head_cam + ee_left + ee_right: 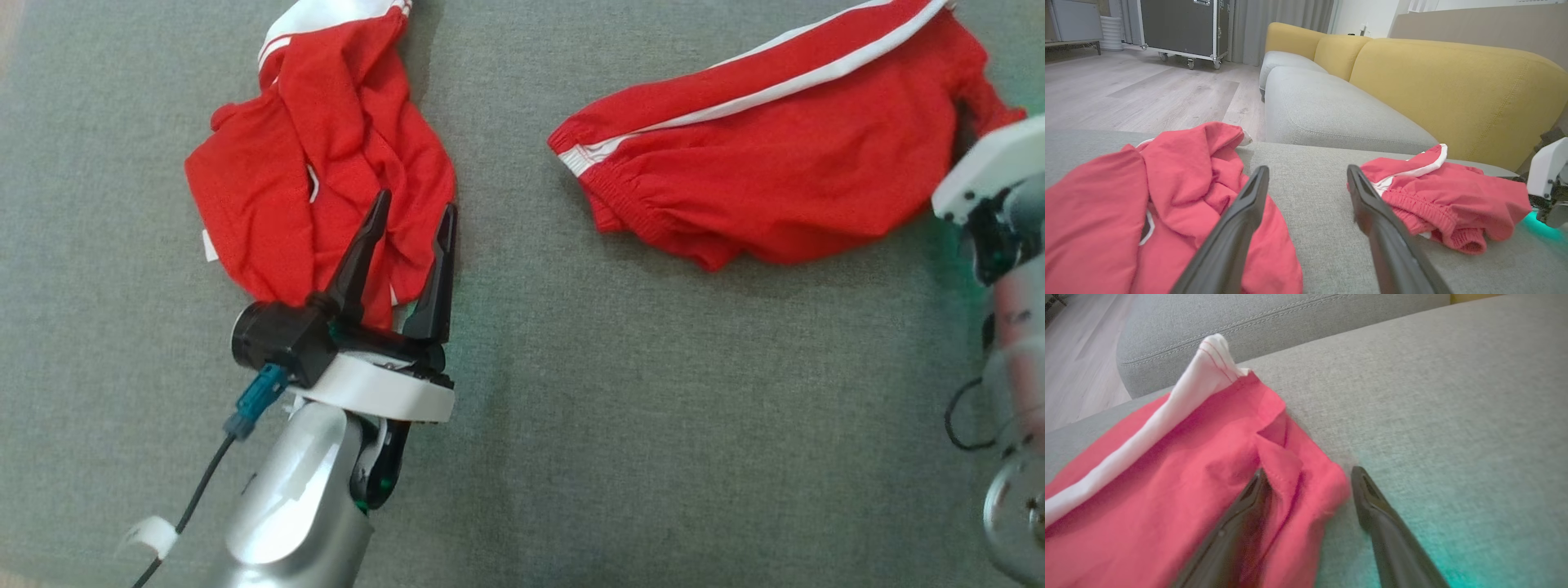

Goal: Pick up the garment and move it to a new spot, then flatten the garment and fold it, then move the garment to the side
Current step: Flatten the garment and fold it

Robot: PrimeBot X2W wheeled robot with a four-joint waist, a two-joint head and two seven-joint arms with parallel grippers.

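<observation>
Garment [318,163] lies crumpled just ahead of the left gripper [416,204], jaws apart over its near edge; right gripper [1306,475], also apart, straddles the shorts [775,163].

We note soft, even light; the red garment [775,163] casts a faint shadow. A teal glow tints the grey cushion [1474,539] at the right wrist view's lower right; the garment blurs at lower left. Wrist views bow at their edges.

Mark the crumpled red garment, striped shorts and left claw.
crumpled red garment [269,196]: head view, bunched middle.
striped shorts [784,180]: head view, red panel below stripes.
left claw [416,202]: head view, midway between fingertips.
</observation>
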